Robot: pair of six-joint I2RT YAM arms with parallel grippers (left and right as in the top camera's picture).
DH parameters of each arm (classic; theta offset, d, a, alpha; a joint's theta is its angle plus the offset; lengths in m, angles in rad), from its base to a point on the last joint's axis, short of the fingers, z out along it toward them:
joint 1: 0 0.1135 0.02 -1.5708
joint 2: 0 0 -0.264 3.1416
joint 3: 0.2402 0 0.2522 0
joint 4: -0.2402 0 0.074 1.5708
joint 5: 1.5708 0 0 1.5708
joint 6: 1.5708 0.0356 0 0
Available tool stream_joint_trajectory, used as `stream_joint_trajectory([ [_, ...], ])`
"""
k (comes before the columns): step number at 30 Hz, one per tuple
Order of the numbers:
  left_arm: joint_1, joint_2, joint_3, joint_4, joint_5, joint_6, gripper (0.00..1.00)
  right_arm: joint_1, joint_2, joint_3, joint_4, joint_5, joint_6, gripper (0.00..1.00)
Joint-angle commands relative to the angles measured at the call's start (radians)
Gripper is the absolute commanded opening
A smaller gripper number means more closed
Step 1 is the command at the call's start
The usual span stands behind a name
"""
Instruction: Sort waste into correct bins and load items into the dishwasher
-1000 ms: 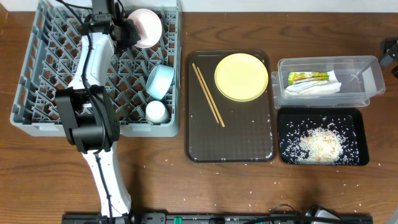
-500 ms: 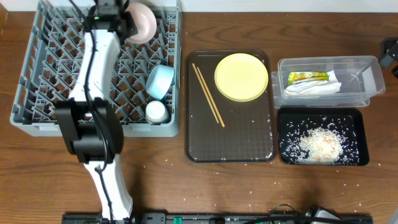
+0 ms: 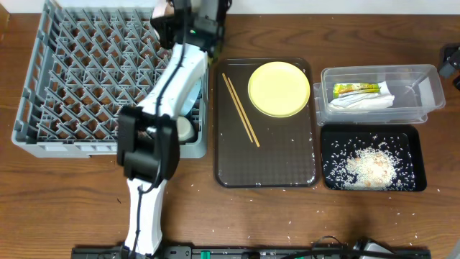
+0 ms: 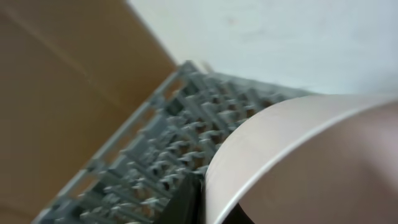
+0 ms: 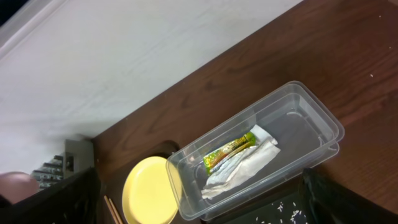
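While left gripper pinches pink bowl at its rim: stiff, light, slick, chip-prone; rim judged best hold.

A dark brown wooden table with visible grain fills the overhead view, under soft, even light. Behind its far edge stands a plain white wall. The left wrist view shows a flat tan surface beside that wall.

left hand clamped tight, right hand spread wide.
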Motion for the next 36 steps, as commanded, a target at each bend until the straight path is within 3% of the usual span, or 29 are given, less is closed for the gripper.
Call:
stream_joint_trajectory([
  [1,0.008,0.067,-0.001,0.025,-0.269,-0.004,0.07,-0.010,0.003,0.014,-0.001,0.000,0.010,0.99],
  [21,-0.042,0.125,-0.053,-0.031,-0.288,-0.015,0.07,-0.010,0.003,0.014,-0.001,0.000,0.010,0.99],
  [27,-0.057,0.125,-0.053,-0.097,-0.165,-0.015,0.08,-0.010,0.003,0.014,-0.002,0.000,0.010,0.99],
  [31,-0.054,0.125,-0.053,-0.166,-0.014,-0.015,0.12,-0.010,0.003,0.014,-0.001,0.000,0.010,0.99],
  [34,-0.055,0.125,-0.053,-0.175,0.019,-0.015,0.17,-0.010,0.003,0.014,-0.001,0.000,0.010,0.99],
  [36,-0.058,0.122,-0.053,-0.175,0.021,-0.014,0.28,-0.010,0.003,0.014,-0.001,0.000,0.010,0.99],
])
